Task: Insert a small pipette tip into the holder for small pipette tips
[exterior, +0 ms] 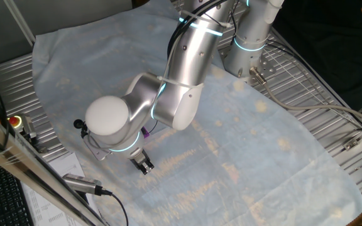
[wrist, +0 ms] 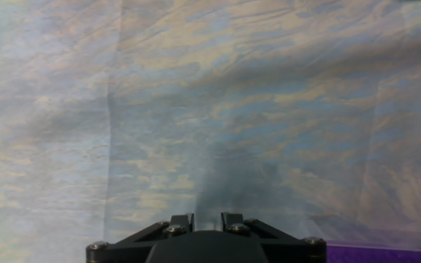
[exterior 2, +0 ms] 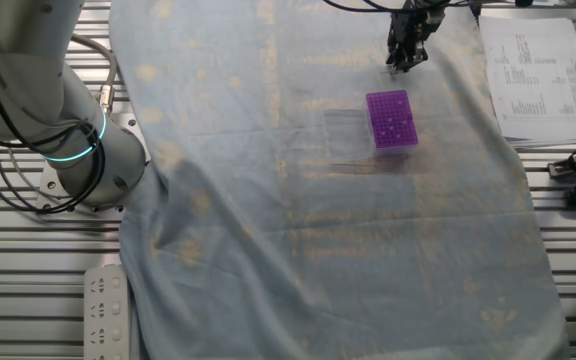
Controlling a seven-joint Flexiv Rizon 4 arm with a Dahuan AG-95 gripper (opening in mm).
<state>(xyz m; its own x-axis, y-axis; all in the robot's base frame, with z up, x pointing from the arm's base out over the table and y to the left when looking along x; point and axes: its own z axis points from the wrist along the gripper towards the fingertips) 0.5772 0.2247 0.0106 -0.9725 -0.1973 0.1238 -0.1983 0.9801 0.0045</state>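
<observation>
Purple holder for small pipette tips [exterior 2: 390, 119] on cloth [exterior 2: 318, 220], gripper [exterior 2: 405, 60] just beside; fingers nearly together, grasp unclear

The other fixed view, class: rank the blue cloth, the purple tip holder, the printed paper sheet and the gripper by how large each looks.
1. Blue cloth, by far the largest.
2. Printed paper sheet.
3. Purple tip holder.
4. Gripper, which looks close to the holder in size; the frame edge cuts it off, so that order is unsure.
</observation>
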